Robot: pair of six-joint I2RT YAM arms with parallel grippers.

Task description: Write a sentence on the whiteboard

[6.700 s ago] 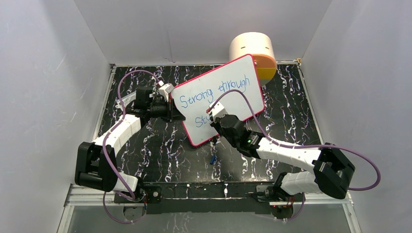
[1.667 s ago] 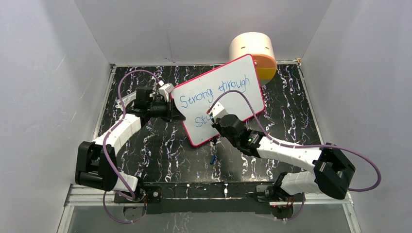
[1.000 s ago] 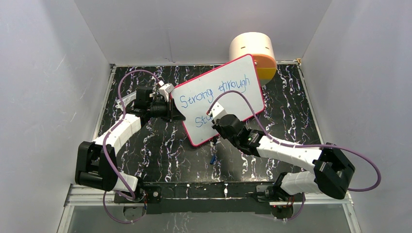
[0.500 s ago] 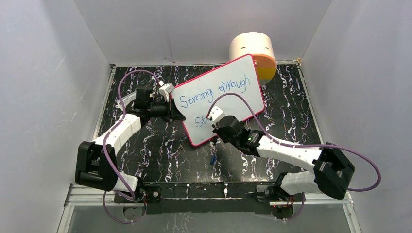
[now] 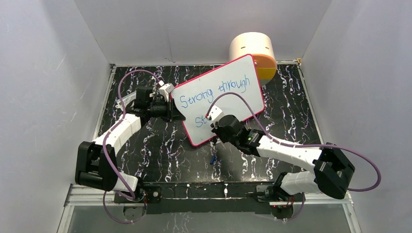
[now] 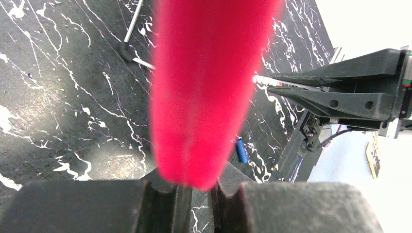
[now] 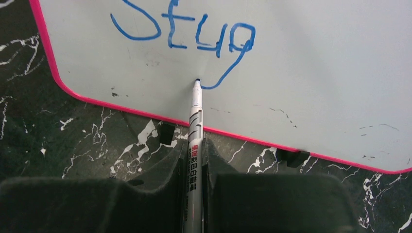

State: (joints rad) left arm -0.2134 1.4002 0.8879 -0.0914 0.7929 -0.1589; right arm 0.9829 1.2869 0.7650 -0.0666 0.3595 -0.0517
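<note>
At the left edge of the whiteboard, the left gripper is pinched tight on the thin pink-red frame; its wrist view shows the blurred red rim wedged between the two dark fingers. This board lies slanted across the far middle of the black marbled table, its right corner reaching toward a round cream and orange container just behind it. On the white surface the sentence runs in blue marker: an upper line reading "Strong through" and, below it near the lower-left corner, a second line that the right wrist view shows as "Stug". Over the board's lower edge hangs the right gripper, its jaws pressed together on a slim white marker that points forward onto the board. That marker's blue tip touches the white surface at the end of the long tail of the last "g", a little inside the pink frame. Two small black clips show under the board's lower edge in the same view. Near that lower edge, on the table and apart from the board, lies a small blue cap, also seen in the left wrist view.
</note>
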